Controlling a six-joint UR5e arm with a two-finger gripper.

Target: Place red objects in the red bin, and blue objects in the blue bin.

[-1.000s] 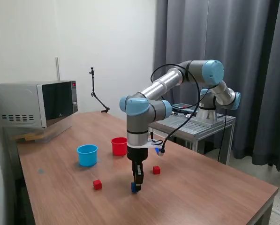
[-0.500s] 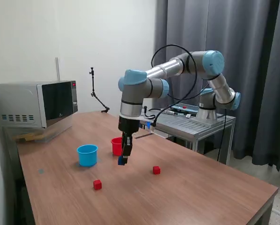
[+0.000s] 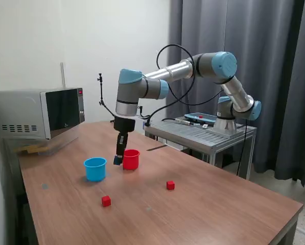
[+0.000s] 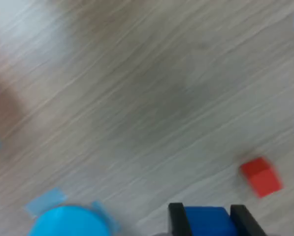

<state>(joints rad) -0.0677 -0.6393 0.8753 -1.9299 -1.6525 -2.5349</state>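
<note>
My gripper (image 3: 118,159) hangs above the table between the light blue bin (image 3: 95,168) and the red bin (image 3: 131,159), shut on a dark blue cube (image 3: 116,161). The wrist view shows that blue cube (image 4: 209,221) clamped between the two black fingers (image 4: 177,219), with the blue bin (image 4: 68,221) below and one red cube (image 4: 261,176) on the wood. In the exterior view two red cubes lie on the table: one (image 3: 106,201) toward the front, one (image 3: 170,185) further to the exterior view's right.
A microwave (image 3: 37,113) stands at the exterior view's left on the wooden table (image 3: 218,214). A metal cart (image 3: 203,133) holds the arm's base behind the table. A thin black stand (image 3: 105,104) rises at the back. Blue tape patches (image 4: 44,200) mark the wood.
The gripper lifted the blue cube off the table near the front and carried it back toward the exterior view's left, from beside the red cubes to between the two bins.
</note>
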